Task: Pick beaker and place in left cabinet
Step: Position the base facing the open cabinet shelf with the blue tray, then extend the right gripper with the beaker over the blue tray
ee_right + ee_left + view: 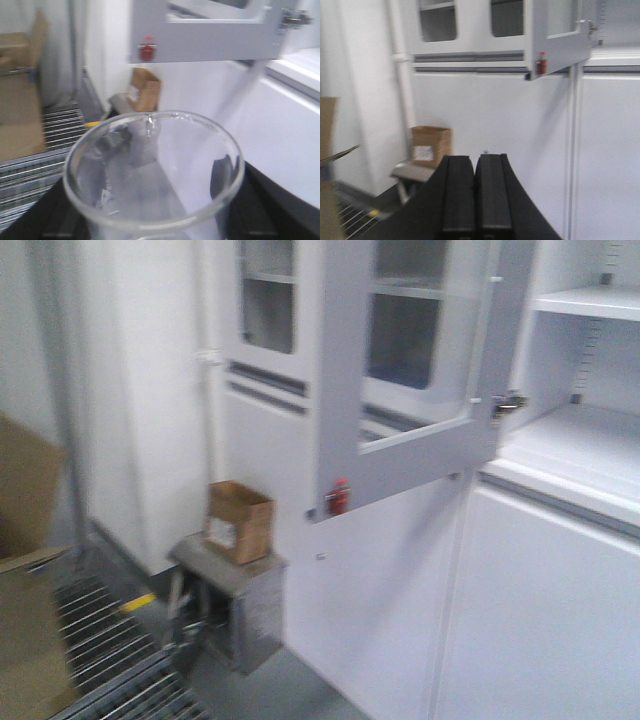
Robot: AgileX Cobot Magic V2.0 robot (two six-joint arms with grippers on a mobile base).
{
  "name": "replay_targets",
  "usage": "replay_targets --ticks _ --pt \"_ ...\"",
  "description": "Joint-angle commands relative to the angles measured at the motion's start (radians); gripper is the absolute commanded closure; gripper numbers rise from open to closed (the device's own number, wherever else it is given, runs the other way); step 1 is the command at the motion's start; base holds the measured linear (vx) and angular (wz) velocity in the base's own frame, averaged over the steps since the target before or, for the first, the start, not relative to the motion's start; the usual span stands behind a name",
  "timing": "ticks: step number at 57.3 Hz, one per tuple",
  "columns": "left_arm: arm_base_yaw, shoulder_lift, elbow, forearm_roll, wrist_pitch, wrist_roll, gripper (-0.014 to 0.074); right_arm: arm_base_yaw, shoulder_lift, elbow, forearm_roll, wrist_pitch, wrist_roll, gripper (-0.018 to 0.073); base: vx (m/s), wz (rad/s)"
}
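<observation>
The step in hand looks to be the carry: the beaker (152,172) sits right under the right wrist camera, its round rim and pour spout filling the view, with dark finger pads (223,176) showing through the glass on both sides, so the right claw (155,227) appears clamped on its wall low down. To do this well, the arm should keep the beaker upright and bring it round the swung-out glazed door (400,390), whose lower corner with the red latch (338,496) hangs between the robot and the opening. The left cabinet (590,355) stands open to the right of that door, its pale lower shelf board (570,445) bare and the likeliest landing spot. The beaker should go in above the board, come down level, and be let go only once its base rests flat, well in from the front edge. All views are smeared, so fine detail of the grip is hard to read. The left claw (475,195) has its two black fingers pressed together and holds nothing. It points at the white lower doors, well clear of the shelf. A cardboard box (238,520) sits on a low stand off to the left, out of the way
</observation>
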Motion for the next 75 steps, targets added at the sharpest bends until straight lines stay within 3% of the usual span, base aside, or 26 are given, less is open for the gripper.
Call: replay_targets --ticks 1,47,75 --pt "-0.004 -0.018 0.016 -0.008 -0.084 -0.003 0.0595 -0.002 0.004 -0.031 -0.024 -0.075 -0.007 0.0565 0.43 -0.82" --pt "-0.004 -0.018 0.016 -0.008 -0.084 -0.003 0.0595 -0.002 0.004 -0.031 -0.024 -0.075 -0.007 0.0565 0.33 -0.66" --pt "-0.004 -0.018 0.016 -0.008 -0.084 -0.003 0.0595 -0.002 0.004 -0.031 -0.024 -0.075 -0.007 0.0565 0.25 -0.28"
